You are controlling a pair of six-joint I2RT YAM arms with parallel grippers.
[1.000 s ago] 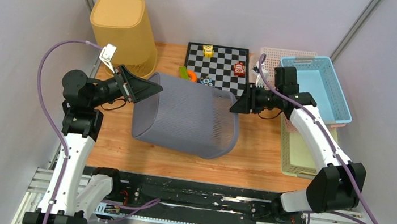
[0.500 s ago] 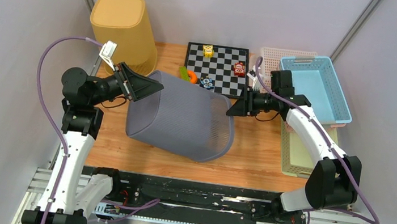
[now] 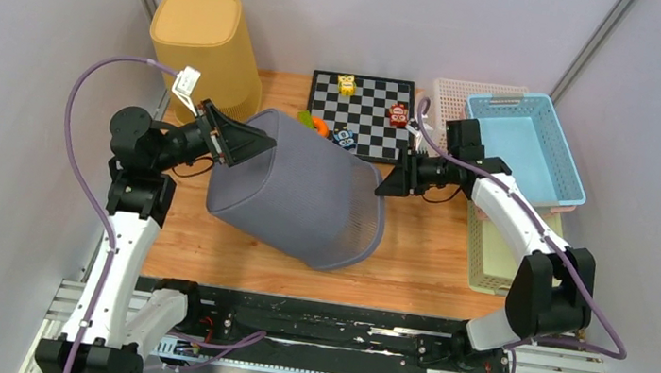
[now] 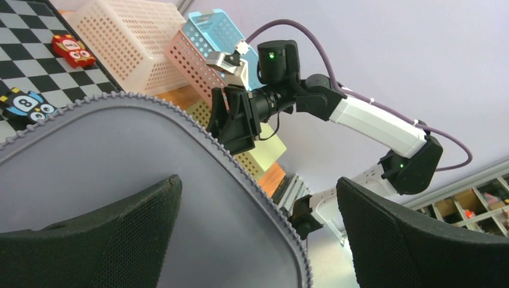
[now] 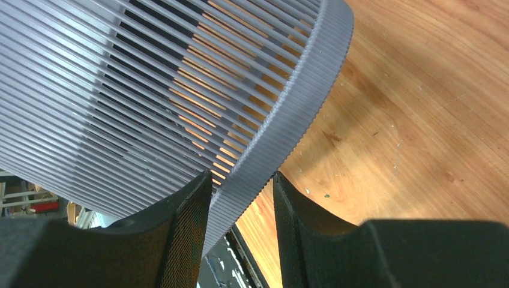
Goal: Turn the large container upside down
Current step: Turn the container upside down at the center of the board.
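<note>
**Grey slatted bin tipped over between both grippers**

The wooden table (image 3: 423, 255) carries the grey slatted bin (image 3: 297, 197), which is tilted on its side with its mouth toward the right arm. The right gripper (image 5: 240, 180) is clamped on the ribbed rim (image 5: 300, 102), one finger on each side. The left gripper (image 4: 258, 183) gapes wide, and the edge of the bin's closed base (image 4: 120, 156) runs between its fingers.

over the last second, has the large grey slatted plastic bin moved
Yes: the grey slatted bin has shifted left, toward the yellow container and away from the green tray.
</note>
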